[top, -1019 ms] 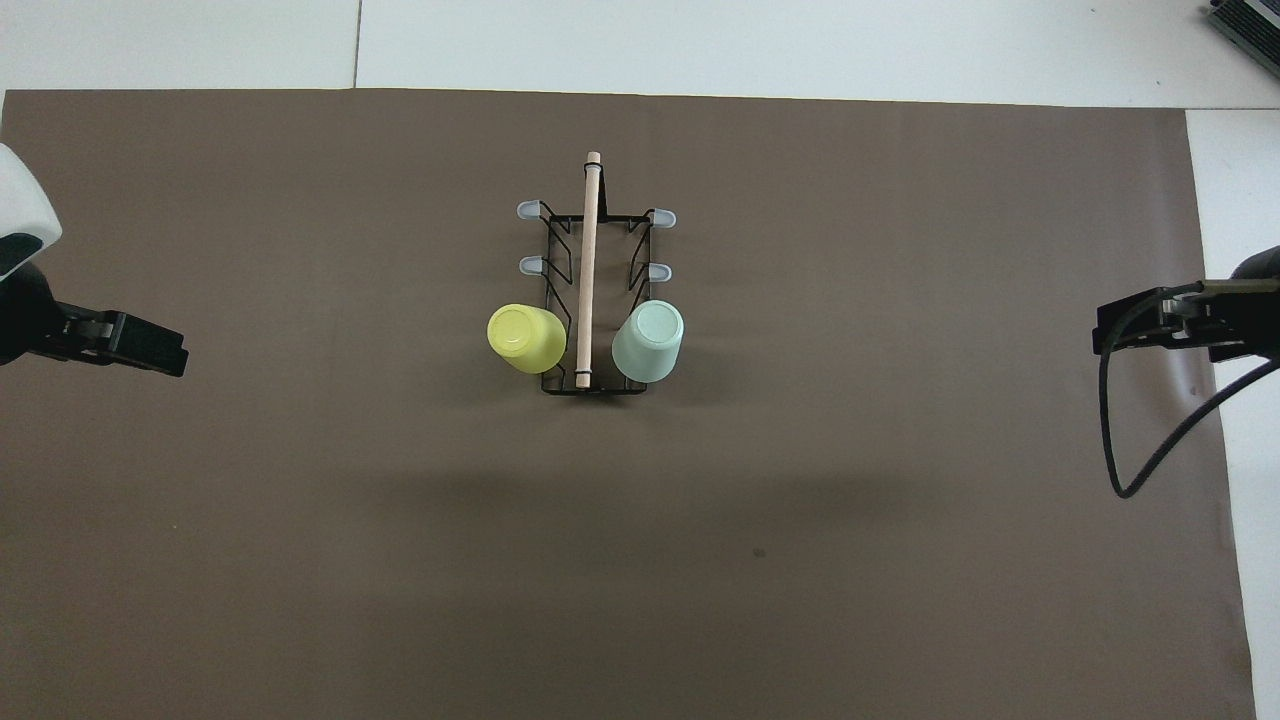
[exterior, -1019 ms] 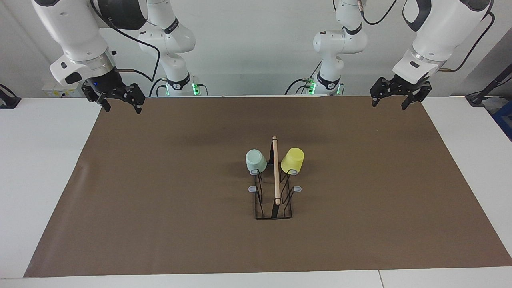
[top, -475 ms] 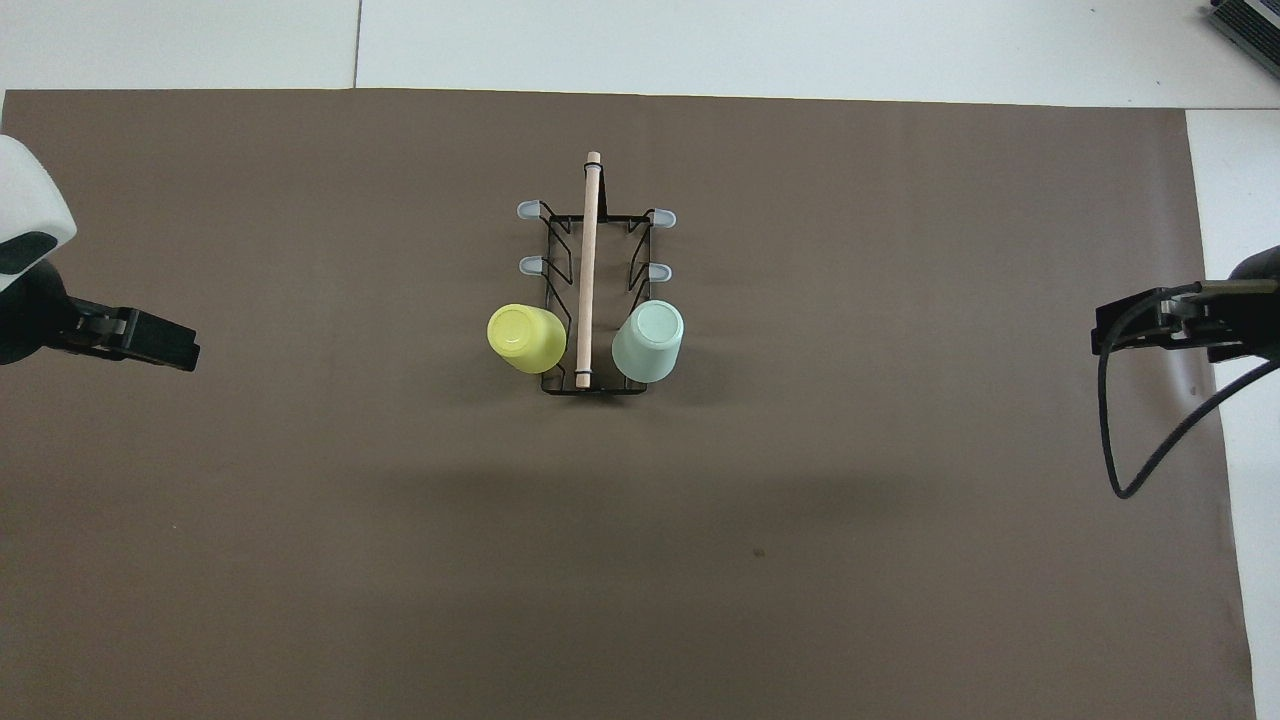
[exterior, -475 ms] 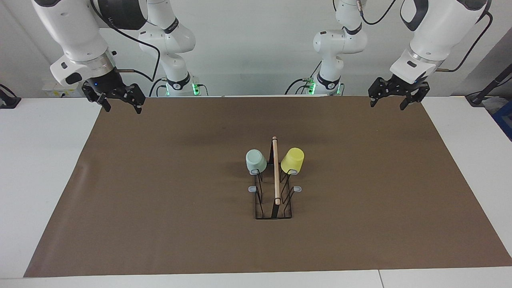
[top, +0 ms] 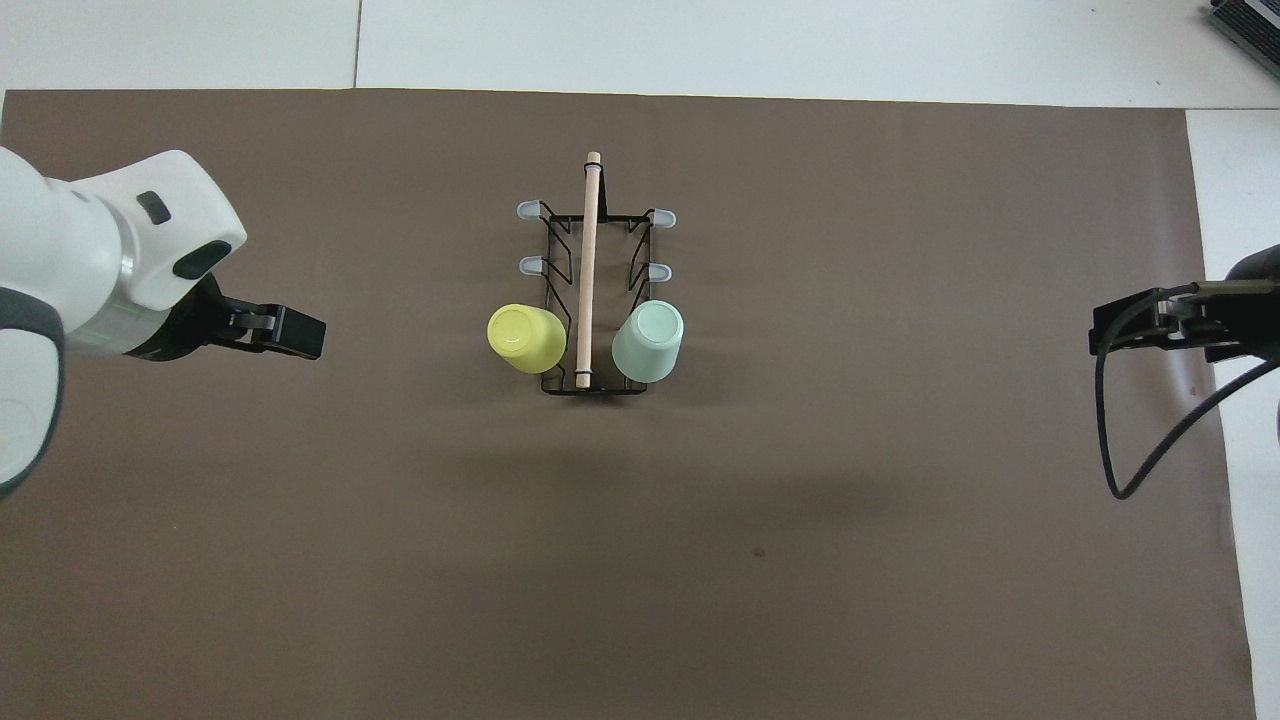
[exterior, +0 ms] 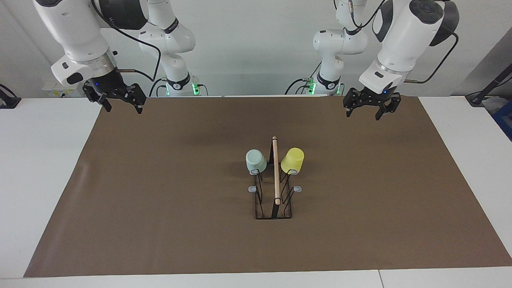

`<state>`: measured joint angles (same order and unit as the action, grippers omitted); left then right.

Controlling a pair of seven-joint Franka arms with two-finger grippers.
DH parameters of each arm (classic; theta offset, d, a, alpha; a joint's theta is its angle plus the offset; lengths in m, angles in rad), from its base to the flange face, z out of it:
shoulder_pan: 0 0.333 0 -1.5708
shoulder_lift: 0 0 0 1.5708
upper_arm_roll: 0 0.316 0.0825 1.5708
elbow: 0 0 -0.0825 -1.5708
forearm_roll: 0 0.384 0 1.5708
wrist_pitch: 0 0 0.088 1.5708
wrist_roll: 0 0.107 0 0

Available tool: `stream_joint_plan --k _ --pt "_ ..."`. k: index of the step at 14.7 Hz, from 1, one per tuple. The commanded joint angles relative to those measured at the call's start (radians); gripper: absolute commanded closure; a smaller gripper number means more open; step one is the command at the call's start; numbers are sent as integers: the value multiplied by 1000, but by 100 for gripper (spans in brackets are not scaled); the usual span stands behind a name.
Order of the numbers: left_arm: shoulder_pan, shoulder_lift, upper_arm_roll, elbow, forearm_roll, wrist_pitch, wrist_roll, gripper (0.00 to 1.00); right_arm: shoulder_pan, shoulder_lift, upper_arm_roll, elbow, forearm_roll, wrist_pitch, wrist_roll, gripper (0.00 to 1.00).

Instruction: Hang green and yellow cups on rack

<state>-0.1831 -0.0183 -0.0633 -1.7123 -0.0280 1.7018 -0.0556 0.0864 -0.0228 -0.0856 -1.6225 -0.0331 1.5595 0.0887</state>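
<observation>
The black wire rack [exterior: 276, 176] with a wooden rod on top stands mid-mat; it also shows in the overhead view [top: 588, 270]. The mint green cup [exterior: 256, 161] [top: 648, 340] hangs upside down on the prong nearest the robots on the right arm's side. The yellow cup [exterior: 292, 160] [top: 525, 337] hangs the same way on the left arm's side. My left gripper [exterior: 363, 114] [top: 300, 335] is open and empty, raised over the mat toward the left arm's end, apart from the rack. My right gripper [exterior: 123, 109] [top: 1110, 333] is open and empty over the mat's edge at its own end.
A brown mat [exterior: 160, 200] covers most of the white table [exterior: 40, 180]. The rack's other grey-tipped prongs [top: 528, 265] carry nothing. A black cable [top: 1130, 480] loops by the right gripper.
My left gripper has moved in from the mat's edge toward the rack. The right arm, the cups and the rack have not moved.
</observation>
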Motion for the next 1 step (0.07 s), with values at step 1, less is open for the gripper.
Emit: stream_joint_plan --k 1 --pt "-22 -5 13 -49 -38 79 -62 0 -4 -13 4 -14 4 13 8 0"
